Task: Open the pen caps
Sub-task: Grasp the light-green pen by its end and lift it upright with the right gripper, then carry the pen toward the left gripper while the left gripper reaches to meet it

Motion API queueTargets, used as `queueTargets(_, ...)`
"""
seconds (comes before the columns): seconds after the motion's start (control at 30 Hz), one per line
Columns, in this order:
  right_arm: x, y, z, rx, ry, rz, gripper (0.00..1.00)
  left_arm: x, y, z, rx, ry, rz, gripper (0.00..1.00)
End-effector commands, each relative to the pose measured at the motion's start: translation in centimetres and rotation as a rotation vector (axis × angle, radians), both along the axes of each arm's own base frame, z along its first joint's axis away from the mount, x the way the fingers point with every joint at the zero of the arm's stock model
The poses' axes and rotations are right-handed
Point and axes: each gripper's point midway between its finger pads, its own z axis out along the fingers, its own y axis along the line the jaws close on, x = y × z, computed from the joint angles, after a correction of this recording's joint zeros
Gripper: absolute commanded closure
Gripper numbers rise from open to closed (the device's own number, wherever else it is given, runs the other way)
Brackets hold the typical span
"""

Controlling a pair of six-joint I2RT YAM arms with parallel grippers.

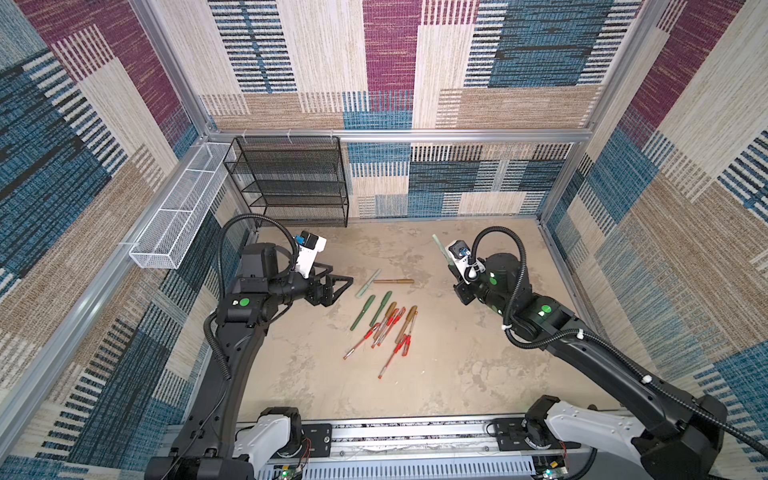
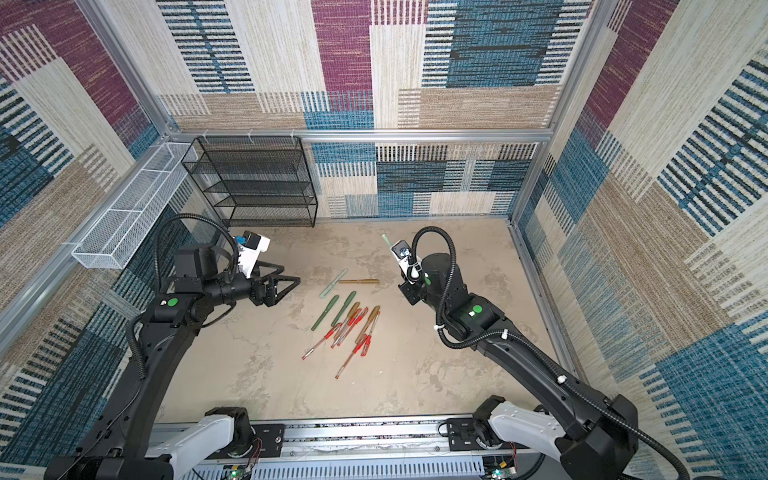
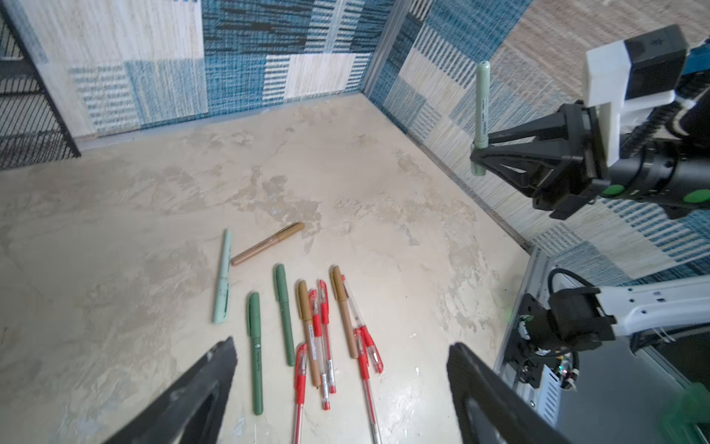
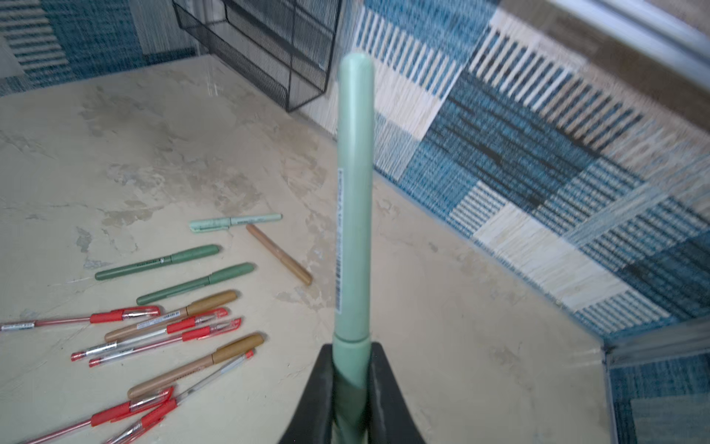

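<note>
My right gripper (image 4: 351, 357) is shut on a pale mint pen (image 4: 353, 192) and holds it upright above the table's right side. Its fingers pinch the pen cap (image 4: 351, 348) just under the seam, and the barrel (image 3: 481, 103) rises above them. My left gripper (image 1: 343, 276) hovers open and empty over the left edge of the pen pile. On the table lie another mint pen (image 1: 368, 282), three gold-brown pens (image 1: 393, 281), two dark green pens (image 1: 363, 311) and several red pens (image 1: 384, 328), all still capped.
A black mesh shelf (image 1: 291, 178) stands at the back left against the wall. A white wire basket (image 1: 174, 224) hangs on the left wall. Patterned walls close in three sides, and a metal rail (image 1: 395, 432) runs along the front edge.
</note>
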Motion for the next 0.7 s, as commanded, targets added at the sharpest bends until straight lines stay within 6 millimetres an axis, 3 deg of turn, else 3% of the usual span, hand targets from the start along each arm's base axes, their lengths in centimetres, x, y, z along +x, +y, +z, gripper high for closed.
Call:
queueTargets(0.0,-0.8,1.8,1.0,-0.143,-0.153,0.141,0.88,-0.9,-0.9,0.3,-0.013,0.039,-0.069,0.11)
queueTargets(0.23,-1.1,2.1,-1.5,-0.621,-0.361,0.179,0.89,-0.9,-2.1,2.3,-0.057,0.024,-0.151,0.13)
queueTargets(0.43,-2.2,2.5,-2.9,-1.048,-0.633,0.296,0.95,-0.7,-2.9,1.3,-0.036,0.029,-0.19,0.13)
queueTargets(0.67,-2.5,6.0,-1.8,-1.131,-0.673,0.415,0.99,-1.4,-5.3,0.1,-0.007,0.036,-0.302,0.13)
